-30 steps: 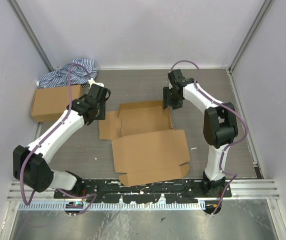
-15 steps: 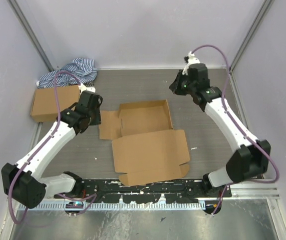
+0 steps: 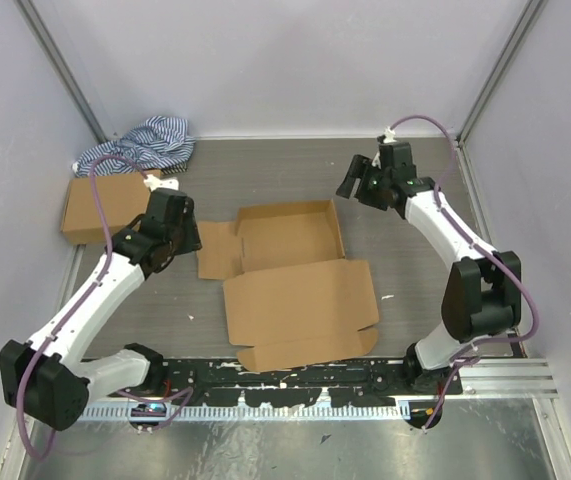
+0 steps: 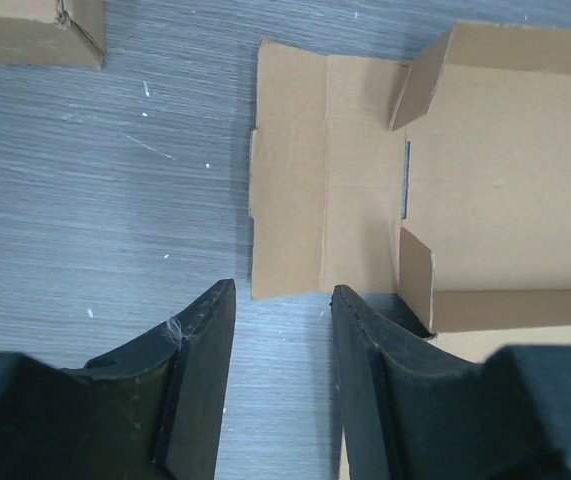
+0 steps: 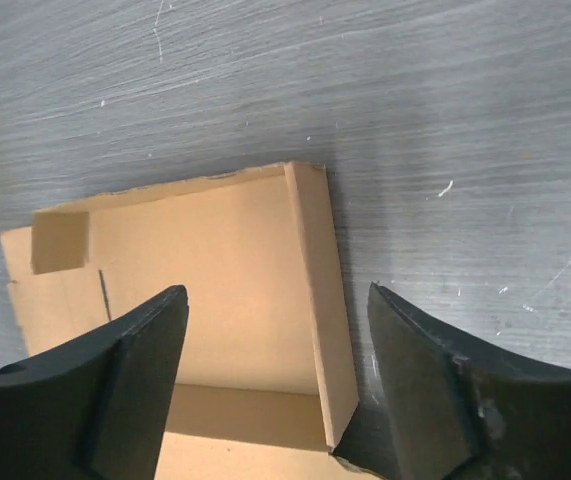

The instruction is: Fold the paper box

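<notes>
The paper box [image 3: 290, 240] lies at the table's middle as a brown cardboard tray with its far and right walls raised. Its lid panel [image 3: 300, 310] lies flat toward the arms, and its left flap [image 3: 217, 250] lies flat on the table. My left gripper [image 3: 187, 236] is open and empty, just left of that flap [image 4: 305, 220]; the left wrist view shows its tips [image 4: 282, 290] above bare table. My right gripper [image 3: 350, 186] is open and empty, hovering past the tray's far right corner. The right wrist view [image 5: 276, 292] looks down on the raised right wall [image 5: 320, 300].
A smaller ready-made cardboard box [image 3: 105, 205] sits at the left wall, also in the left wrist view [image 4: 30, 35]. A striped blue-white cloth [image 3: 140, 140] lies bunched behind it. Grey walls close in on three sides. A metal rail [image 3: 285, 375] runs along the near edge.
My right gripper has lifted off the tray's right wall and drawn back to the right. My left gripper has barely moved. The box has not moved.
</notes>
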You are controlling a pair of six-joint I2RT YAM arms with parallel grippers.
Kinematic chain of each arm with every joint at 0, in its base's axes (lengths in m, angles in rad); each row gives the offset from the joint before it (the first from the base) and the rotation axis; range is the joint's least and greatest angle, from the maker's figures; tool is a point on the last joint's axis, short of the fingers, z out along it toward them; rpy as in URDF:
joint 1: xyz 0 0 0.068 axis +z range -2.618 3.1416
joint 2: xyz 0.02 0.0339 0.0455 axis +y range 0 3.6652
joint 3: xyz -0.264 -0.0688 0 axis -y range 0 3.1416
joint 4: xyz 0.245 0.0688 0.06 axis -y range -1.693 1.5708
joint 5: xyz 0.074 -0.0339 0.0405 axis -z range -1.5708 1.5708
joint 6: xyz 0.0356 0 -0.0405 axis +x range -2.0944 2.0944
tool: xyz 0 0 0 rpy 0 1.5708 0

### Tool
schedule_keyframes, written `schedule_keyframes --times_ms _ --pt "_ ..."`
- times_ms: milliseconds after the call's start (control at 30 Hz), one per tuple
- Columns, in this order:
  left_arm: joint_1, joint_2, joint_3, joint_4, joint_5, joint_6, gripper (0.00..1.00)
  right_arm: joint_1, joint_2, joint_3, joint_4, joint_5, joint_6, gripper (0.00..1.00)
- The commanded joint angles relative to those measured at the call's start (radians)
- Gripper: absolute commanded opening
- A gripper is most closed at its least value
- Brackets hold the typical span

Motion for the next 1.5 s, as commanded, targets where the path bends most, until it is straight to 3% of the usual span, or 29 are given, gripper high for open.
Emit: schedule_keyframes --times_ms 0,167,400,667,900,1000,1167,1467 --pt "0.085 0.033 -0.043 0.096 0.125 -0.077 0.51 0.052 0.087 0.203 -0.146 0.182 -0.077 0.82" --pt "0.176 0.124 -0.084 0.194 0.297 -0.145 0.53 0.066 0.215 0.279 -0.231 0.191 -0.094 0.75" --pt "0.178 0.167 -0.071 0.167 0.286 -0.133 0.53 0.126 0.282 0.293 -0.243 0.255 -0.149 0.61" --pt "0.179 0.094 -0.103 0.156 0.267 -0.118 0.52 0.173 0.390 0.328 -0.248 0.325 -0.151 0.58" --pt "0.179 0.084 -0.119 0.140 0.248 -0.106 0.52 0.198 0.472 0.383 -0.282 0.391 -0.143 0.44" --pt "0.179 0.076 -0.122 0.140 0.244 -0.102 0.52 0.199 0.500 0.395 -0.287 0.392 -0.142 0.34" --pt "0.179 0.072 -0.117 0.131 0.236 -0.095 0.52 0.200 0.529 0.404 -0.310 0.401 -0.136 0.02" --pt "0.179 0.066 -0.096 0.095 0.216 -0.088 0.52 0.199 0.463 0.355 -0.295 0.395 -0.139 0.01"
